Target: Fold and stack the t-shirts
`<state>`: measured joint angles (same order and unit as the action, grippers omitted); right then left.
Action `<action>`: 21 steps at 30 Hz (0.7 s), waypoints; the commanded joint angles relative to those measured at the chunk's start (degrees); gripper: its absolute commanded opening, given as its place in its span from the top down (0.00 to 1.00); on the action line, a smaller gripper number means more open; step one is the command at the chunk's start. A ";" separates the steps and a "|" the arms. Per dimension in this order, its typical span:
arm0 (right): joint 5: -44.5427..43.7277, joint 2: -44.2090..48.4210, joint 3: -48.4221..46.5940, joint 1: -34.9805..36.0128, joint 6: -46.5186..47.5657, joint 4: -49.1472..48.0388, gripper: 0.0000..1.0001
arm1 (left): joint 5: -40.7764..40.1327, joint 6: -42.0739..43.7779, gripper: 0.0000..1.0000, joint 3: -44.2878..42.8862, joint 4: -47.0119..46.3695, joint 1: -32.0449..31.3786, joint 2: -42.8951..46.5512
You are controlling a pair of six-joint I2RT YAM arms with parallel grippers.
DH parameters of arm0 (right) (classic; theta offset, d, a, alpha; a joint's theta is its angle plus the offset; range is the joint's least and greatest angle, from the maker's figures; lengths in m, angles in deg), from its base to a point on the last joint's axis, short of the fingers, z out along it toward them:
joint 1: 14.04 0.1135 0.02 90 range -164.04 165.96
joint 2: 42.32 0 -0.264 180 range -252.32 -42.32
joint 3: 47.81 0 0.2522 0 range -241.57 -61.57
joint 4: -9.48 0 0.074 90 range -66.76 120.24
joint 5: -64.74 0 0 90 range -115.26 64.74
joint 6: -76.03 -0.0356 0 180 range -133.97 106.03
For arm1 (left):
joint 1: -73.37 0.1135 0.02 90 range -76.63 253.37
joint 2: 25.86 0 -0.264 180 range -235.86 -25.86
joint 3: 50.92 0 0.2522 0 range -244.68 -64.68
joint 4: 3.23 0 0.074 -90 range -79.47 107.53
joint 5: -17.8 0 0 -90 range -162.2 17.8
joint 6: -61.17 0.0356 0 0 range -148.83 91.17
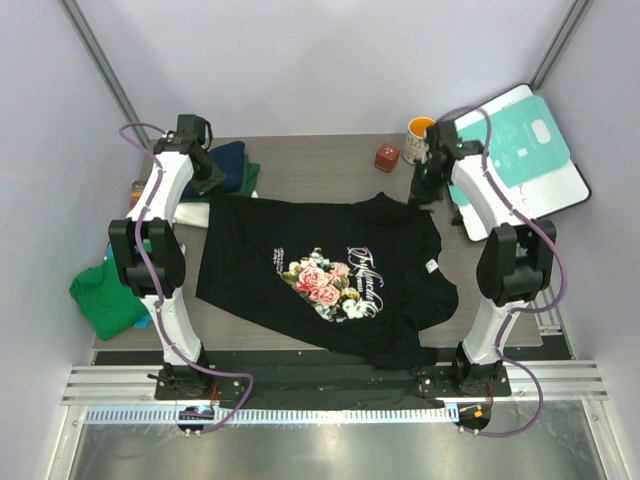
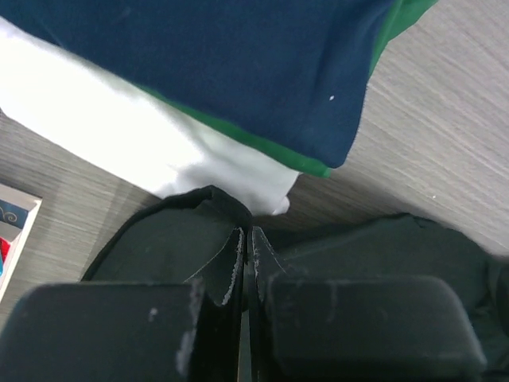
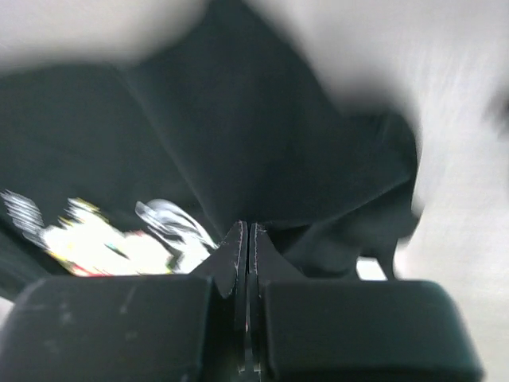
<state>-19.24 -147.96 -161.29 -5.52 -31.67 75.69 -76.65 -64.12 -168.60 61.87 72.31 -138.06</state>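
Observation:
A black t-shirt (image 1: pixel 330 270) with a pink rose print (image 1: pixel 322 282) lies spread across the table, print up. My left gripper (image 1: pixel 211 188) is shut on its far left corner, where black cloth (image 2: pixel 175 239) bunches around the fingertips (image 2: pixel 236 248). Pinching the shirt's far right shoulder is my right gripper (image 1: pixel 424 194), shut, with the black t-shirt (image 3: pixel 238 119) and its print (image 3: pixel 103 239) hanging below it. A folded navy t-shirt (image 1: pixel 226 160) (image 2: pixel 215 64) lies on a green one (image 2: pixel 314 167) at the back left. Another green t-shirt (image 1: pixel 105 295) droops over the table's left edge.
White cloth (image 2: pixel 119 135) lies under the folded stack. At the back right, a teal-and-white board (image 1: pixel 520 150) leans off the table. A yellow mug (image 1: pixel 421 131) and a red cube (image 1: pixel 386 157) stand near the right gripper. A small book (image 1: pixel 137 190) (image 2: pixel 12 231) lies at the left.

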 commanded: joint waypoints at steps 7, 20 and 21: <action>4.17 0.35 27.56 2.03 -3.57 5.39 0.94 | -0.03 1.71 1.00 -1.02 0.79 -0.08 1.20; -5.48 5.37 12.10 1.42 -3.41 2.31 0.57 | 0.32 2.77 1.00 0.03 1.05 -0.08 0.93; -5.67 4.84 11.05 1.33 -3.05 2.05 0.57 | 0.32 2.77 1.00 0.38 0.88 -0.08 1.11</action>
<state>-21.03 -144.05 -145.95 -3.77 -35.71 79.34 -76.52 -62.66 -167.94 62.83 72.31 -138.08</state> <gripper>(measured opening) 0.411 0.005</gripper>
